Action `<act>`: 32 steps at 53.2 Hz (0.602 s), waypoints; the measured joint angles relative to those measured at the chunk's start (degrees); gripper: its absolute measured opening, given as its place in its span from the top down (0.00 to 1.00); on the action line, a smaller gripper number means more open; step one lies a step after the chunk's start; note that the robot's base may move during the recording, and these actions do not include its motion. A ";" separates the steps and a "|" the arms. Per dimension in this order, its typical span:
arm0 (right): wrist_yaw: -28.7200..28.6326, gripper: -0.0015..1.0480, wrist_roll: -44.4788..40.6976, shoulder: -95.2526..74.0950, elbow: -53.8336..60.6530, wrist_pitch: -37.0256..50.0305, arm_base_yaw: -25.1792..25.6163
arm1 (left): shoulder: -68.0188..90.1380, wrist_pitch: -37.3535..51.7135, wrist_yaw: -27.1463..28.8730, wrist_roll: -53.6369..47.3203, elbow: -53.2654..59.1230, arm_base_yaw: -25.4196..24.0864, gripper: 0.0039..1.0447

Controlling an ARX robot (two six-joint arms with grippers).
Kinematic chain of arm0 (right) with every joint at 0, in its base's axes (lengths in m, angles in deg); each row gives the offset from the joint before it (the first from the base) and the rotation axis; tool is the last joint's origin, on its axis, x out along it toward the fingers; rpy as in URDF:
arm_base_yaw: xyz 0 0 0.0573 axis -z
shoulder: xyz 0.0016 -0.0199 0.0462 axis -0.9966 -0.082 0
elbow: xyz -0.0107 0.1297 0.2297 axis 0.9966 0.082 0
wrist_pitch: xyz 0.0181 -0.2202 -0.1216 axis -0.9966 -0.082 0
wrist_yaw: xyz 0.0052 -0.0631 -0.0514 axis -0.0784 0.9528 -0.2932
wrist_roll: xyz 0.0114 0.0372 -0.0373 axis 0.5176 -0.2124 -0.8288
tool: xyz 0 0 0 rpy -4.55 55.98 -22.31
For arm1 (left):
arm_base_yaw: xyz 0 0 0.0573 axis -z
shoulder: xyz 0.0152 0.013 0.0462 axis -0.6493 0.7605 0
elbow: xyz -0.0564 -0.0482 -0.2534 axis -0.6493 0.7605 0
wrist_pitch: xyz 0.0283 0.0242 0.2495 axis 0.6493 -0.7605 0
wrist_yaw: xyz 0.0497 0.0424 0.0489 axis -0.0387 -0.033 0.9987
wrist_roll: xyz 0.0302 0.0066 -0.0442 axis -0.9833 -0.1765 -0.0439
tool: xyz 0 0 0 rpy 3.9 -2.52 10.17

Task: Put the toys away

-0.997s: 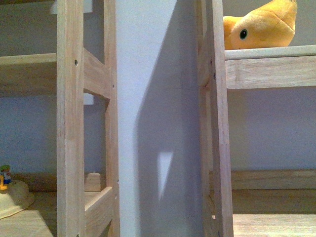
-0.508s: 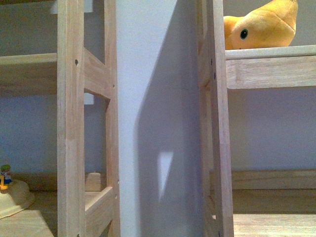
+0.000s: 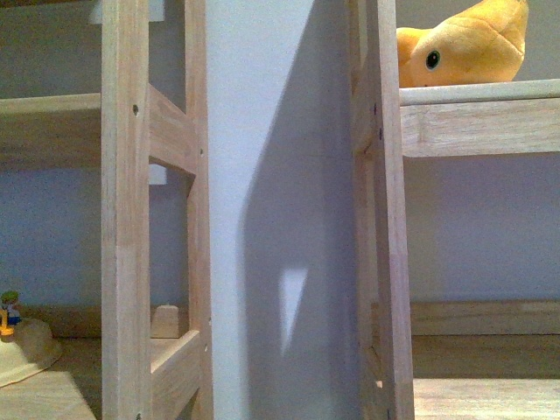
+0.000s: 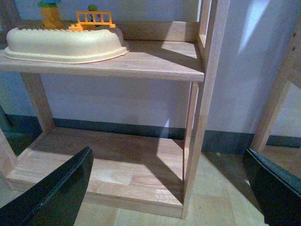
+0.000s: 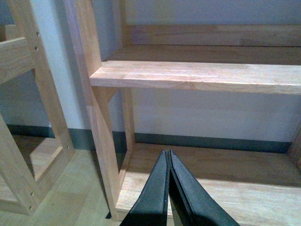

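Plush toy [image 3: 468, 48] sits on the right unit's upper shelf [image 3: 479, 94], likely already stowed, so both arms hang low and empty: left gripper [image 4: 169, 188] fingers spread wide, right gripper [image 5: 169, 188] fingers pressed together on nothing.

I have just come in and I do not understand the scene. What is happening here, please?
Nothing is being handled at this moment. The orange-yellow plush toy lies on the upper shelf of the right wooden rack. A pale yellow dome base with small colourful figures sits on a shelf of the left rack. The left gripper is open and empty, the right gripper is closed on nothing; both hang low in front of the racks.
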 joint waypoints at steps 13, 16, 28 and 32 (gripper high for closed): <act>-0.02 0.84 -0.09 0.04 0.00 0.00 0.00 | 0.00 0.00 0.00 0.00 0.00 0.00 0.06; -0.02 0.72 -0.09 0.04 0.00 0.00 0.00 | 0.00 0.00 0.00 0.00 0.00 0.00 0.06; -0.02 0.30 -0.09 0.04 0.00 0.00 0.00 | 0.00 0.00 0.00 0.00 0.00 0.00 0.06; -0.04 0.19 -0.09 0.04 0.00 0.00 0.00 | 0.00 0.00 0.00 0.00 0.00 0.00 0.06</act>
